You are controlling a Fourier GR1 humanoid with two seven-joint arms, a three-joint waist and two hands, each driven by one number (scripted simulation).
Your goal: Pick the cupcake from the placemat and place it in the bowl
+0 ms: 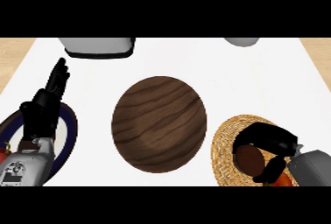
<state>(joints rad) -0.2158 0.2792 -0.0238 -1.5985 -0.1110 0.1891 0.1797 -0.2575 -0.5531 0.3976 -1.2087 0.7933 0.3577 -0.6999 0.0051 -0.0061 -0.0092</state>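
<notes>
One white counter (258, 78) carries it all. At its middle stands the wooden bowl (159, 124), nothing in it, ready to receive. Near the right front corner lies the woven placemat (226, 135); there the right hand (268, 140) curls round the brown cupcake (249, 160), likely to lift it. The left hand (48, 98) rests open above a dark-rimmed plate (68, 131).

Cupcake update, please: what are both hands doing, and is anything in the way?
Right hand curled round cupcake on woven placemat. Left hand open, resting. Wooden bowl unobstructed.
</notes>
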